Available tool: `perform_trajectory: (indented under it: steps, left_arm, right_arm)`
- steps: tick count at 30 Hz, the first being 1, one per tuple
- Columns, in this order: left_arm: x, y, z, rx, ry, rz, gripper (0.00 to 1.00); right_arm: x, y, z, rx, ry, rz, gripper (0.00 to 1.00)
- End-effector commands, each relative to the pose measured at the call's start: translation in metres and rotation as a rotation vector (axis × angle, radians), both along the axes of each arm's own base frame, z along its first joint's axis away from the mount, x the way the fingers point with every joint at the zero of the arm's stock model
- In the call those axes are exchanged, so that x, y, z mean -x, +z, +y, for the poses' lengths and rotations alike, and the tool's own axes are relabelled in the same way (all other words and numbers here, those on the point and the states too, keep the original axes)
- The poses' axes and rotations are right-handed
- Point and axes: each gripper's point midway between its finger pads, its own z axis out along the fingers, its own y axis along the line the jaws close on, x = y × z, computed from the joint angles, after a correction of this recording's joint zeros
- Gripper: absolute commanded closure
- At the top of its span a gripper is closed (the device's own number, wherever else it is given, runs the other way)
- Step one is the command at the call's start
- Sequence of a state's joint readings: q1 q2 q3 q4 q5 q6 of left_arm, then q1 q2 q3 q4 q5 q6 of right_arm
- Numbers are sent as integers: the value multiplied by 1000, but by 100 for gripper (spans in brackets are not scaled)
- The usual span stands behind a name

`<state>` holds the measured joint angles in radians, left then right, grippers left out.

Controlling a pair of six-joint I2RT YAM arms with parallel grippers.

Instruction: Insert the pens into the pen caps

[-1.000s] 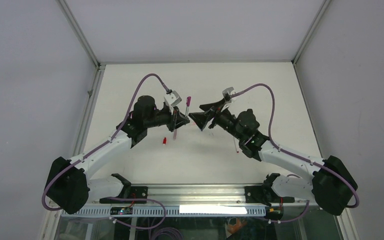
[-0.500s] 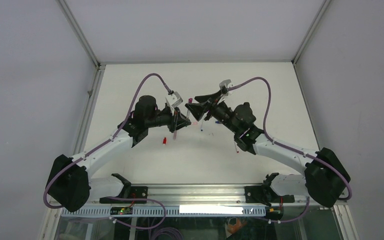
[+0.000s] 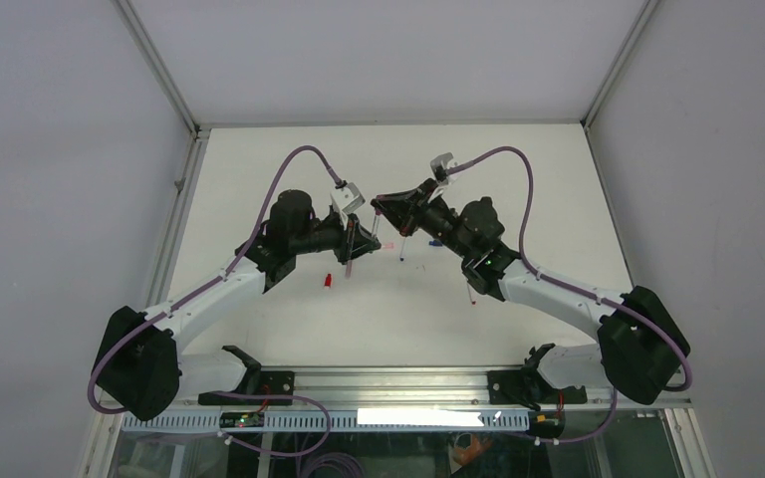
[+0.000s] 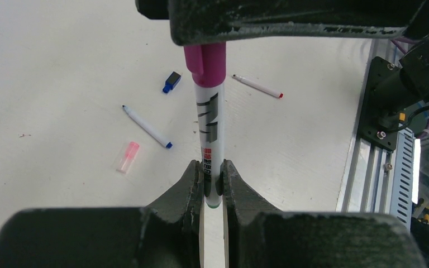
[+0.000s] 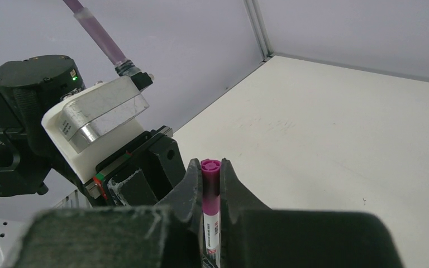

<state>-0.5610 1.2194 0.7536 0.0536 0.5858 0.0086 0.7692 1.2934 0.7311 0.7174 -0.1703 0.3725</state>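
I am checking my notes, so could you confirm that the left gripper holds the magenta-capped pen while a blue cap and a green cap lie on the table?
Not quite: there is no green cap; it is a pale pink cap. The left wrist view shows it lying on the table near the blue cap, while the left gripper holds the magenta-capped pen.

From the left wrist, the magenta cap (image 4: 205, 58) has its top hidden behind the right gripper (image 5: 210, 167), and the pen (image 4: 210, 120) shows its lower end between the fingers of the left gripper (image 4: 213, 173). From above, a red pen (image 3: 470, 291) toward the table's (image 3: 289, 159) near edge seems partly covered by the right arm (image 3: 548, 289); the held pen is small but can be made out.
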Motion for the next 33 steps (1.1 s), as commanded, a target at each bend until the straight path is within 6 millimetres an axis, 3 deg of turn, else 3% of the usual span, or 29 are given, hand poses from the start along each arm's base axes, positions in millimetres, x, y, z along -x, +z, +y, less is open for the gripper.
perform_trajectory:
  steps: [1,17,24,28,33]
  left_arm:
    - [-4,18,-1,45,-4,-70,100]
    - [-22,54,5,90,77,-178,100]
    - [-29,71,6,100,91,-229,100]
    - [-31,75,8,100,98,-240,100]
    - [-32,68,9,89,102,-224,100]
  right_arm:
    - [-1,19,4,-35,16,-19,100]
    - [4,-25,11,-32,58,113,100]
    - [11,-54,16,1,87,178,100]
    - [16,-69,18,9,93,215,100]
    - [16,-67,20,-4,94,217,100]
